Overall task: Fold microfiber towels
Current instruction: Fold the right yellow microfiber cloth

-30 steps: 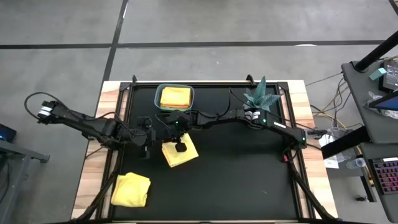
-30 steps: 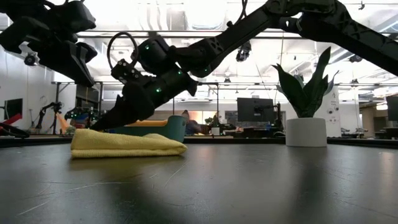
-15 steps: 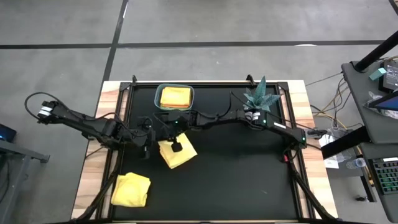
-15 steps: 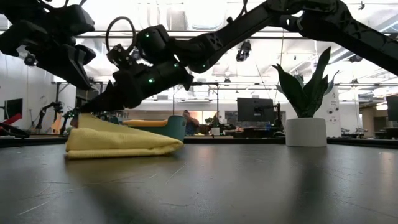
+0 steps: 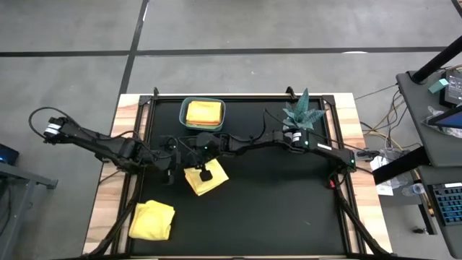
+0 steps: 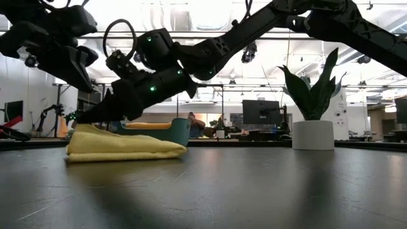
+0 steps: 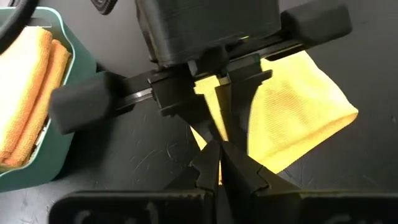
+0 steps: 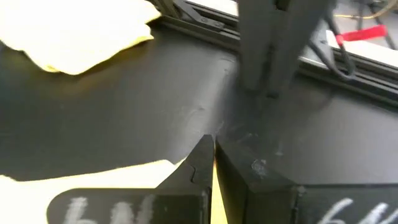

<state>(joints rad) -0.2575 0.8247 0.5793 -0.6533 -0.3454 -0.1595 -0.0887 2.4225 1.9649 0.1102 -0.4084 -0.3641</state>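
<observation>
A folded yellow towel (image 5: 209,179) lies on the black mat left of centre; in the low view this towel (image 6: 127,145) rests on its underside with its left corner raised. My right gripper (image 6: 81,121) reaches across from the right, slanting down, and is shut on that corner. My left gripper (image 7: 219,149) hangs shut above the mat just left of the towel, touching nothing. A second, crumpled yellow towel (image 5: 151,220) lies at the near left. Folded orange towels (image 5: 203,113) fill the teal bin (image 5: 183,115). My right gripper pinches the yellow towel's far-left corner (image 7: 204,132) between its two fingers (image 7: 231,109). It comes slanting down from the table's right. The right wrist view shows cloth (image 8: 212,193) between the fingers, behind their tips. The corner (image 6: 82,127) is held a little up; the rest lies on the mat.
The teal bin stands at the mat's far edge just behind the towel. A potted plant (image 5: 299,114) stands at the far right. The mat's (image 5: 289,209) right and near parts are bare. The table's dark frame rail (image 8: 348,74) runs along the left side.
My right gripper has tipped and moved slightly toward the table's left. It raised the towel's left corner off the folded stack, then let it sink a little. The rest of the towel has stayed on the mat.
</observation>
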